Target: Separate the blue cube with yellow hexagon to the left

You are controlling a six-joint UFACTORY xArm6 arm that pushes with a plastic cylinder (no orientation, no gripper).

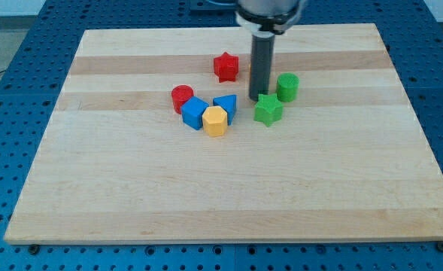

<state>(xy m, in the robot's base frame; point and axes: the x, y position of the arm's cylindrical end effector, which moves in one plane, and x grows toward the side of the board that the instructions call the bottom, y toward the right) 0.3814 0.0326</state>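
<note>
Nothing looks separated yet: the blue cube (193, 113) touches the yellow hexagon (215, 120) at frame centre, while my tip (256, 96), holding nothing, sits upper right of them beside the green star (268, 110).

**Pale board on a blue perforated bench**

A light wooden board of glued strips (206, 196) fills most of the view. Around it runs a blue metal bench top with rows of small holes (10, 248). Lighting is even and soft.
</note>
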